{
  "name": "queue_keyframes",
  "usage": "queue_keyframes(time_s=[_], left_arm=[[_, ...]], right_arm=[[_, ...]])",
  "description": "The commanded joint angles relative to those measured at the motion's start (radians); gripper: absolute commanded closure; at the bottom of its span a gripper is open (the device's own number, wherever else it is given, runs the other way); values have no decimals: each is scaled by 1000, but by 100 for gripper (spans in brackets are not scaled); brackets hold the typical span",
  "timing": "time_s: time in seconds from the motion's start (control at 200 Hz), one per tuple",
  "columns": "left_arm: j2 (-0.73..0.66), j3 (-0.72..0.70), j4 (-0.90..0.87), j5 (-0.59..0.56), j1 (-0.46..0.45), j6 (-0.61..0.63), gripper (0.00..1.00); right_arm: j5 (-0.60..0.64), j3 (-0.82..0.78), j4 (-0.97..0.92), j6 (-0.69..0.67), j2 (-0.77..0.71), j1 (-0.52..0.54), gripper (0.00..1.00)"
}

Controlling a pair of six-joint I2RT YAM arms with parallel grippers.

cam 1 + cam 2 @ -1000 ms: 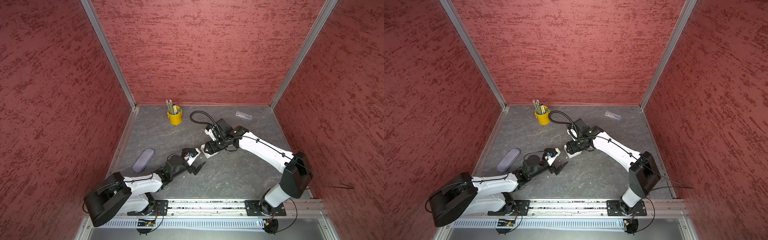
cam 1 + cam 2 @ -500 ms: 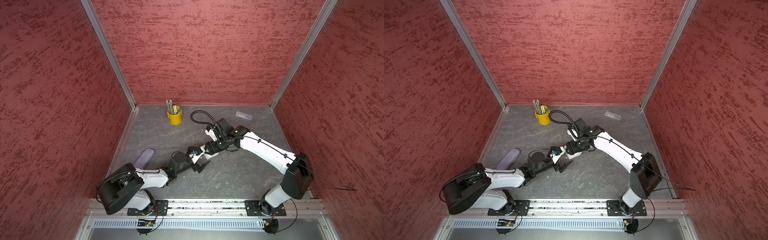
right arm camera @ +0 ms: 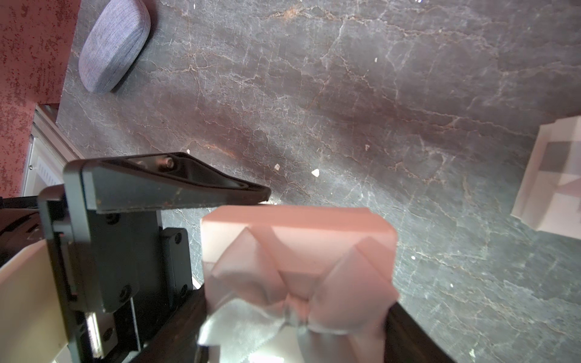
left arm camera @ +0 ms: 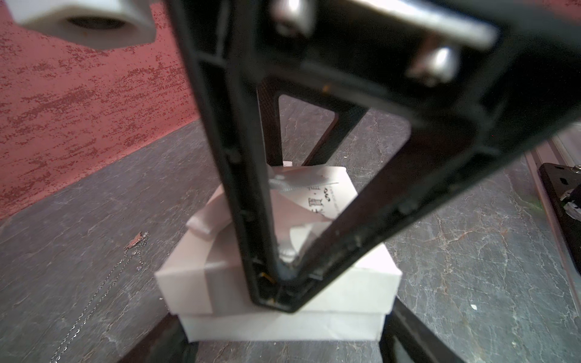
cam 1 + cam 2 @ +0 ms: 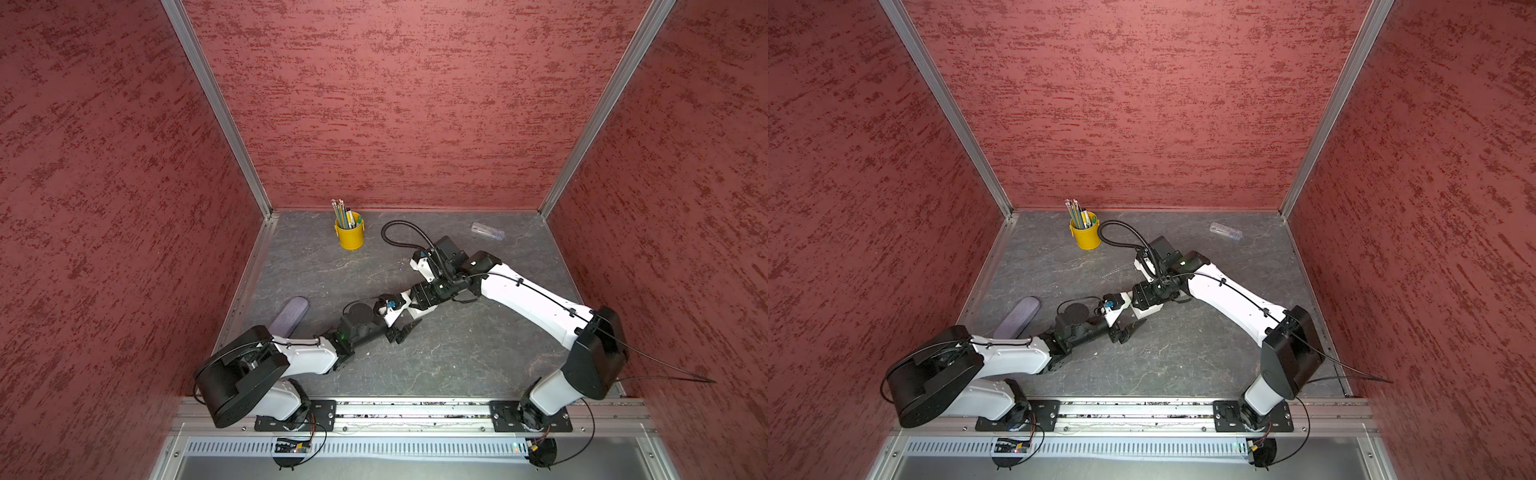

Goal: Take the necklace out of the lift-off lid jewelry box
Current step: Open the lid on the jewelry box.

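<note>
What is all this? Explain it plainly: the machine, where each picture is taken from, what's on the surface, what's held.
It is a robot with two arms, the left arm and right arm, mounted at a grey table. The two wide pictures come from one camera head overhead; the two close-ups come from cameras on the wrists. Each arm ends in a two-fingered gripper. The right gripper pinches the lid of a white ribboned jewelry box; the left gripper is open, its fingers either side of the box's base. The necklace lies on the table beside the box. Also there: a yellow pencil cup, a grey fabric case and a small clear container.
</note>
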Motion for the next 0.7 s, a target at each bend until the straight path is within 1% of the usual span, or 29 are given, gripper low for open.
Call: queue_keyframes(time_s=[0.0, 0.21, 0.471, 0.581, 0.696], left_arm=[[-9, 19, -7, 23, 1, -8, 23], [-24, 11, -6, 20, 1, -10, 27], [-32, 6, 1, 19, 2, -18, 27], [-33, 5, 3, 19, 2, -19, 24], [-35, 5, 3, 19, 3, -21, 23]], right_arm=[[-24, 17, 10, 8, -30, -6, 28], [-25, 13, 13, 7, -29, -6, 28], [-35, -1, 27, 12, -33, -6, 28], [-35, -4, 32, 17, -32, -7, 28], [-36, -7, 37, 22, -34, -6, 27]])
